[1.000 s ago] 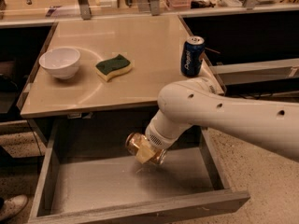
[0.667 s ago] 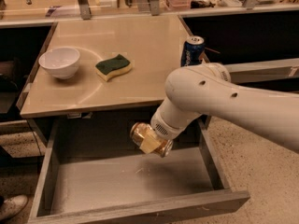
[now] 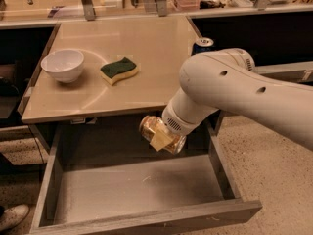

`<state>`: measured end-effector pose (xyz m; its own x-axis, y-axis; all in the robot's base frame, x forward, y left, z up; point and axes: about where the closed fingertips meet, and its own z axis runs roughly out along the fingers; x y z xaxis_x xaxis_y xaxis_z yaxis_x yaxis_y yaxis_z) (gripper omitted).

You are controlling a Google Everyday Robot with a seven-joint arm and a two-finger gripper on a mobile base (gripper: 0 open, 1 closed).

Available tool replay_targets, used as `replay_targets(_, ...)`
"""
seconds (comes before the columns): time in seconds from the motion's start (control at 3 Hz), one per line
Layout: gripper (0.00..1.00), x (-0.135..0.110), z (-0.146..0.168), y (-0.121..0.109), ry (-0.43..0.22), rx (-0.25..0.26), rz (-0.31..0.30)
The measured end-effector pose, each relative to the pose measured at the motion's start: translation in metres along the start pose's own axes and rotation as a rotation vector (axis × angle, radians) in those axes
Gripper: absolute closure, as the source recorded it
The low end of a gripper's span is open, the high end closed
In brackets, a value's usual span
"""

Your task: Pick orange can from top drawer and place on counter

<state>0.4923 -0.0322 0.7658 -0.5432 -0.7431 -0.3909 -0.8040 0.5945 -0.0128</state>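
The orange can [image 3: 155,131] is shiny gold-orange, lies tilted on its side and hangs above the back of the open top drawer [image 3: 137,190], just below the front edge of the counter [image 3: 127,43]. My gripper [image 3: 164,137] is shut on the can, at the end of the big white arm that reaches in from the right. A pale finger pad [image 3: 160,141] lies across the can's side. The drawer's flat grey bottom is bare.
On the counter stand a white bowl [image 3: 63,64] at the left and a green-and-yellow sponge [image 3: 119,70] in the middle. A blue can [image 3: 202,44] stands at the counter's right edge, mostly hidden behind my arm. A shoe [image 3: 12,215] shows at the lower left.
My gripper has lifted the orange can up and back, from low over the drawer's middle to just under the counter's front edge. The arm has swung up, covering more of the blue can.
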Motion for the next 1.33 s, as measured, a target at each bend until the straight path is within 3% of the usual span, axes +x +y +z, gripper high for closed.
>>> replay_targets(0.33,1.0,-0.002,-0.005,0.0,-0.007,0.01,-0.009)
replay_targets(1.0,1.0,-0.035,-0.086,-0.027,-0.025,0.163,-0.03)
replay_targets(1.33,1.0,-0.056,-0.102,-0.045,-0.03,0.196,-0.035)
